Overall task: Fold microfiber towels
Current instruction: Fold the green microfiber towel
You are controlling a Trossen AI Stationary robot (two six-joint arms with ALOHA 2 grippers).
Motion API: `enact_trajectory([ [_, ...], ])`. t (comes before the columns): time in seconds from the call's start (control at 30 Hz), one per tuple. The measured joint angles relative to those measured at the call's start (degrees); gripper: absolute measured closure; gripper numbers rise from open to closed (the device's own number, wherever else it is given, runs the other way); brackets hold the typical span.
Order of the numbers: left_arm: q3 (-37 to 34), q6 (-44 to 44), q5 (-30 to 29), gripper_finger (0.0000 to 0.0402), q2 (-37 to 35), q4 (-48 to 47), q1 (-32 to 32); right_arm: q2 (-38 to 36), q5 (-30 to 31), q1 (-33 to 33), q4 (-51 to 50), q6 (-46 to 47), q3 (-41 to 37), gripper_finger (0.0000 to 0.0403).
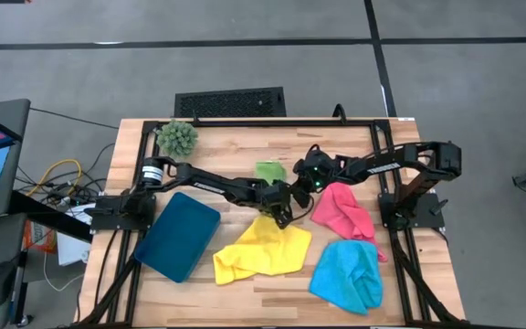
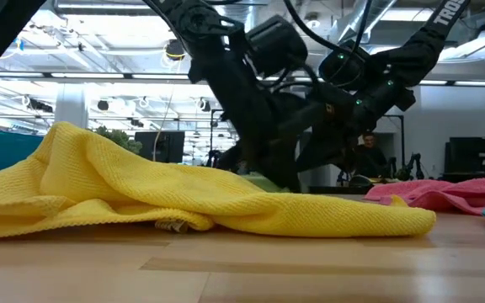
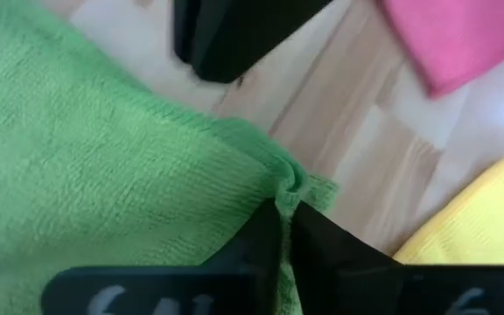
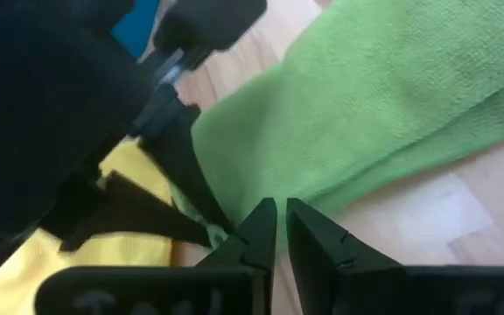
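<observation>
The left end effector [image 3: 285,229] is clamped on a corner of the green towel [image 3: 103,166], which lies mid-tabletop [image 1: 272,283] beneath both arms, likely so the edge can be drawn over into a fold. The right end effector [image 4: 280,229] sits at the same towel's edge, fingers nearly together; whether they pinch cloth I cannot tell. The yellow towel [image 1: 263,251], pink towel [image 1: 343,210] and blue towel [image 1: 347,272] lie crumpled nearby, seemingly waiting.

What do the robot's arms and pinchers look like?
Both arms are dark, black and jointed. The left arm has a silver ring near its base. The right arm carries white lettering and small green lights. Each gripper ends in two thin, pointed black fingers.
</observation>
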Motion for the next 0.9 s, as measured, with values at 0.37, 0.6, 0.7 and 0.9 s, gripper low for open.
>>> enact_trajectory([
  [0.37,2.2,2.0,5.5,0.0274,0.0,0.4,0.0,0.0,1.5,2.6,1.2,-1.1,0.0,0.0348],
  [0.6,3.3,2.2,5.9,0.0194,0.0,-0.4,0.2,0.0,4.3,2.3,2.3,-3.0,0.0,0.0348],
  [0.7,3.3,2.2,5.9,0.0170,0.0,-0.5,0.2,0.1,4.4,2.3,2.3,-3.7,0.0,0.0348],
  [0.9,3.4,0.2,8.1,0.0147,-0.1,-0.7,0.3,0.1,5.6,2.2,2.3,-5.0,0.0,0.0348],
])
